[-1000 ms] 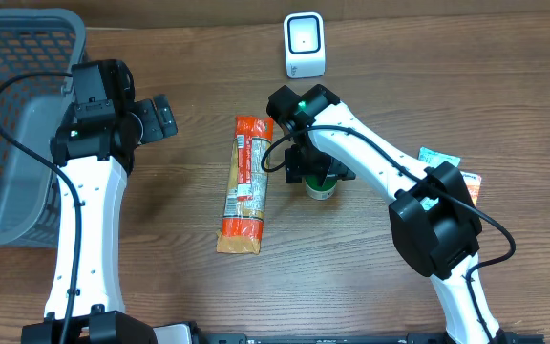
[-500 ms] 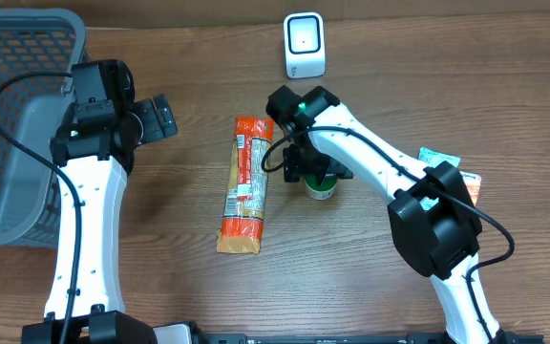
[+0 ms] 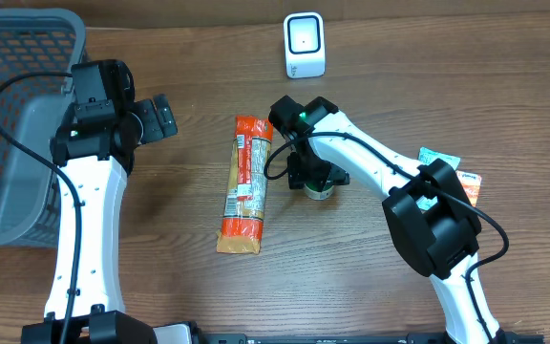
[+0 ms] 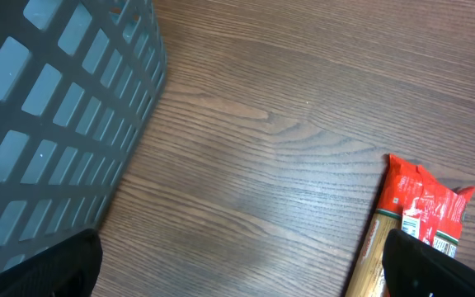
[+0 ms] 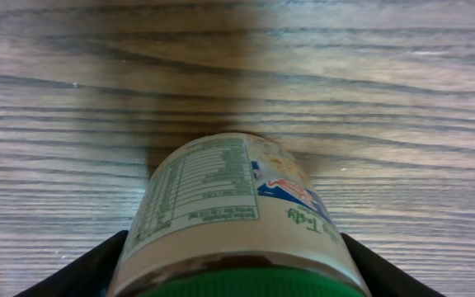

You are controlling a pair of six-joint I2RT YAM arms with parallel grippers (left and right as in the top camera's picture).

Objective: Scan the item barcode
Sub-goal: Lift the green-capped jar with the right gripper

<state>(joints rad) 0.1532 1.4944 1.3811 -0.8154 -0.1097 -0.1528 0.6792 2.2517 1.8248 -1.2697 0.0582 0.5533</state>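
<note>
Jar point(image 5: 237, 206): on worktop point(image 3: 504, 86), near scanner point(image 3: 304, 45).
Right fingers point(image 5: 77, 268): flanking jar; grip cannot be told.
Left fingers point(image 4: 44, 268): wide apart.

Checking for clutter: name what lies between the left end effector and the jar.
In the overhead view, the packet lies flat between the left end effector and the jar.

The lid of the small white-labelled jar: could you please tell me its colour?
The jar's lid is green, clearest in the right wrist view.

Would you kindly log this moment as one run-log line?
right end effector: straddling green-lidded jar, grip unconfirmed | left end effector: open, empty | scanner: unreached
</note>
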